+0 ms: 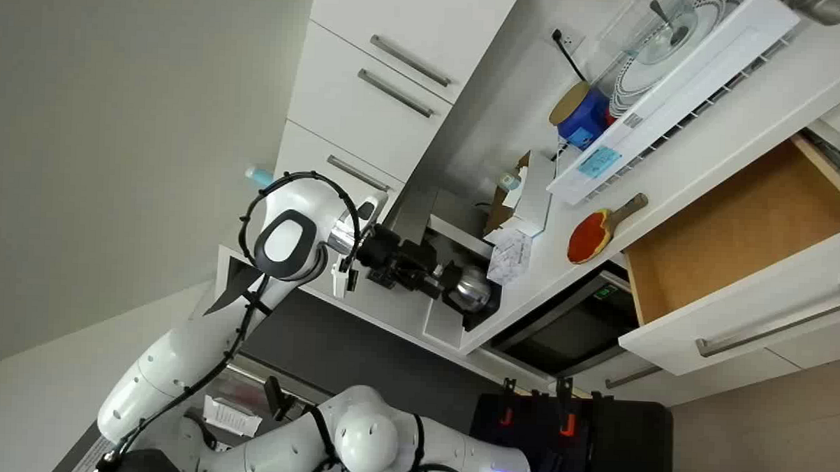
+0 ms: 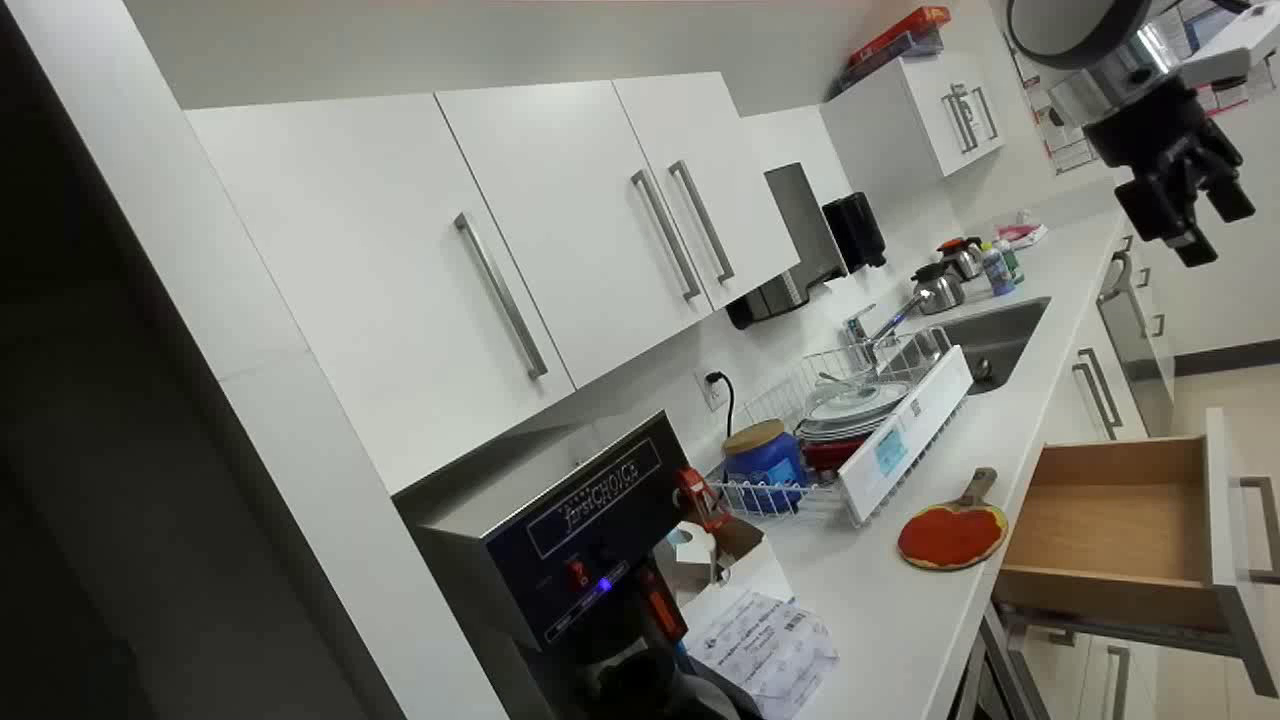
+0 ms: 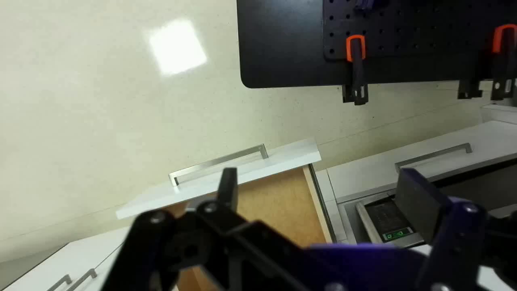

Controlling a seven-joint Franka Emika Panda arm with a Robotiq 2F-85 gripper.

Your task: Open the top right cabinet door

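Jar (image 2: 765,465) beside plates (image 2: 845,427); seemingly in rack (image 2: 782,398)

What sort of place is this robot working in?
Probably a kitchen, though whether at home or at work I can't tell: in an exterior view, a sink is set into the counter, with stacked plates nearby.

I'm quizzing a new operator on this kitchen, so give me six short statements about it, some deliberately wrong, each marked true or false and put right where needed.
1. The top right cabinet door is shut. True.
2. The hand is touching that door. False: the hand is open and apart from it.
3. The white-fronted drawer stands open. True.
4. The red paddle-shaped item lies inside that drawer. False: the red paddle-shaped item lies on the counter.
5. The display below the counter is dark. False: the display glows green.
6. The blue jar has its lid on. True.
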